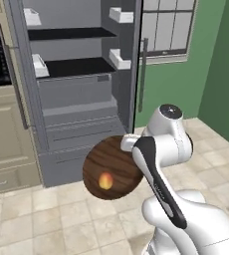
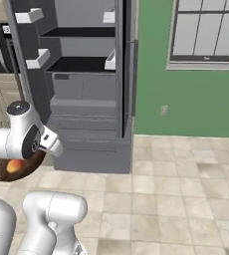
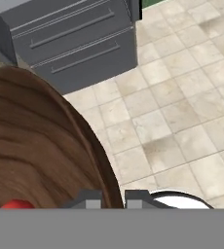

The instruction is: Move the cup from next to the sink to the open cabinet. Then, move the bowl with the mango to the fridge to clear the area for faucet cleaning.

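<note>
1. fridge (image 1: pixel 71 99) stands open w/ black shelves bare, left of the arm.
2. bowl (image 1: pixel 111 169) w/ mango (image 1: pixel 105 181) inside is off the floor, in front of the lower drawers; not yet in.
3. gripper (image 3: pixel 113 198) pinches the bowl rim.
4. cup step: can't judge here.

White arm (image 1: pixel 186 219), dark joints
</note>
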You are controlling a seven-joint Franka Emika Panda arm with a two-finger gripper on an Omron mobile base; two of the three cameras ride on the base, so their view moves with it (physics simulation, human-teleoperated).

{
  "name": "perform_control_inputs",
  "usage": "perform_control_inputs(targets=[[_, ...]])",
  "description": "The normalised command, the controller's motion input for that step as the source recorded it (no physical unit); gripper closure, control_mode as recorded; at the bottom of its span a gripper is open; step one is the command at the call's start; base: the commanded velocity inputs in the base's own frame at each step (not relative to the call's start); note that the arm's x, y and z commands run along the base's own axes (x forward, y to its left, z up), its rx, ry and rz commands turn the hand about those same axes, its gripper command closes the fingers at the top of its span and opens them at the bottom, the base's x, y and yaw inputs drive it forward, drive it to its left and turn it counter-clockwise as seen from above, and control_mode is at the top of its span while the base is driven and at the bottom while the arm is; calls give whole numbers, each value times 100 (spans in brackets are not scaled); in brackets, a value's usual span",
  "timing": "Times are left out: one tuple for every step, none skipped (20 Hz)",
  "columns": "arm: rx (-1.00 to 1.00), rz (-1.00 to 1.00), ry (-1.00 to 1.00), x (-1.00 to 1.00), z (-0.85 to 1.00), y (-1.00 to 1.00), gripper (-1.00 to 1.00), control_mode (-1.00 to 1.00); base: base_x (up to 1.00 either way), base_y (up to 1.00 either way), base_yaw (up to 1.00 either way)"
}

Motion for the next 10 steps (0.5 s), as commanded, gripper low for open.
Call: perform_control_inputs(targets=[[0, 0, 0, 0, 0, 0, 100, 100, 100, 59, -3], [0, 0, 0, 0, 0, 0, 100, 100, 100, 58, -2], [0, 0, 0, 0, 0, 0, 100, 100, 100, 55, -1], [0, 0, 0, 0, 0, 0, 100, 100, 100, 49, 0], [0, 0, 0, 0, 0, 0, 100, 100, 100, 36, 0], [0, 0, 0, 0, 0, 0, 100, 100, 100, 24, 0], [0, 0, 0, 0, 0, 0, 100, 100, 100, 15, 0], [0, 0, 0, 0, 0, 0, 100, 100, 100, 0, 5], [0, 0, 0, 0, 0, 0, 100, 100, 100, 0, 8], [0, 0, 0, 0, 0, 0, 100, 100, 100, 0, 9]])
